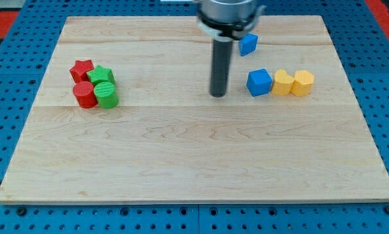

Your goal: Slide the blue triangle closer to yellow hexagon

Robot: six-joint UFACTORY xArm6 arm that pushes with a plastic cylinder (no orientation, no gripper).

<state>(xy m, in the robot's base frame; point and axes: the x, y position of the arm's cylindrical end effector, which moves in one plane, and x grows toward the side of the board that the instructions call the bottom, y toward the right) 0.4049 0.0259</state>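
Note:
The blue triangle (248, 43) lies near the view's top, just right of the arm's body. The yellow hexagon (302, 83) sits at the right end of a touching row, with another yellow block (282, 82) and a blue cube (259, 82) to its left. The triangle is above and to the left of this row, apart from it. My tip (218, 95) rests on the board left of the blue cube, with a small gap between them. It is below and to the left of the blue triangle and touches no block.
At the view's left a tight cluster holds a red star (82, 69), a green star (102, 75), a red cylinder (85, 94) and a green cylinder (106, 95). The wooden board (194, 169) lies on a blue pegboard surface.

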